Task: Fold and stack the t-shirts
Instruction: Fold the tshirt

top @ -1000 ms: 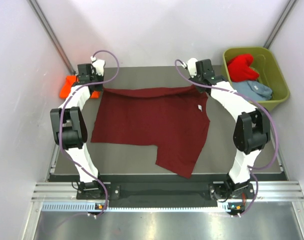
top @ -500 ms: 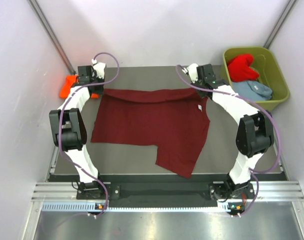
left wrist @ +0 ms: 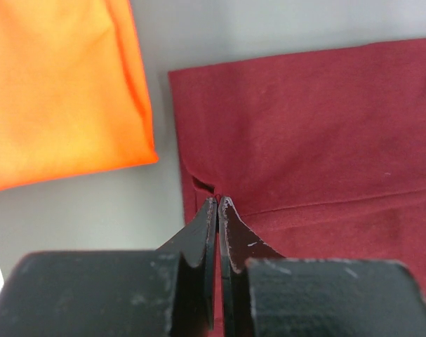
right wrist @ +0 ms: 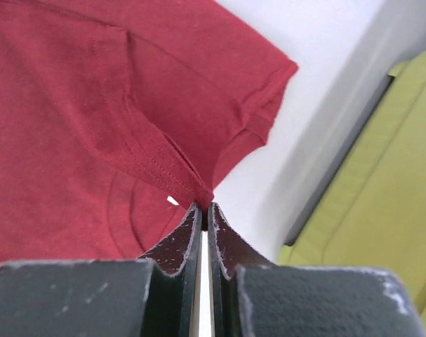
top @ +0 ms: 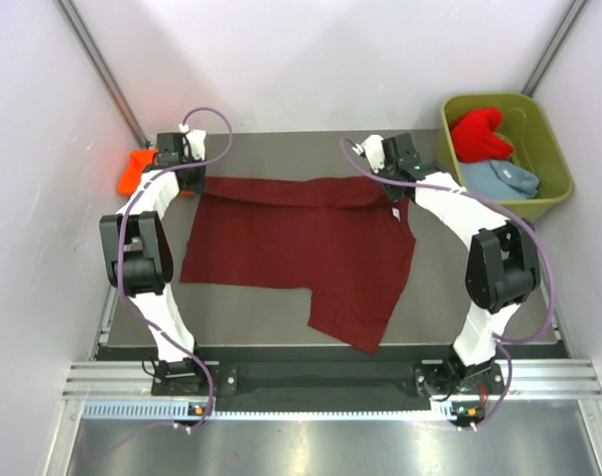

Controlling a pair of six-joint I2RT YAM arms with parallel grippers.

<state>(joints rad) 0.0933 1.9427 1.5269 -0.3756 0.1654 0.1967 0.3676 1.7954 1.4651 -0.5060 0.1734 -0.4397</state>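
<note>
The dark maroon t-shirt (top: 301, 248) lies spread on the table with a strip of its far edge folded over. My left gripper (top: 197, 181) is shut on its far left corner, seen close in the left wrist view (left wrist: 217, 201). My right gripper (top: 396, 188) is shut on the far right hem (right wrist: 203, 207) and lifts it slightly. The maroon cloth fills part of the left wrist view (left wrist: 311, 126) and the right wrist view (right wrist: 72, 105). The orange t-shirt (top: 134, 171) lies folded at the far left (left wrist: 58, 91). The red t-shirt (top: 479, 134) and the grey-blue t-shirt (top: 504, 178) lie in the tub.
The olive-green tub (top: 553, 149) stands at the far right, on the table's corner; its wall shows in the right wrist view (right wrist: 388, 175). White walls close in the back and sides. One part of the maroon shirt hangs toward the table's near edge.
Both grippers have drawn the shirt's far edge a little toward the near side. The right gripper has shifted toward the near side. The folded strip along the far edge is wider.
</note>
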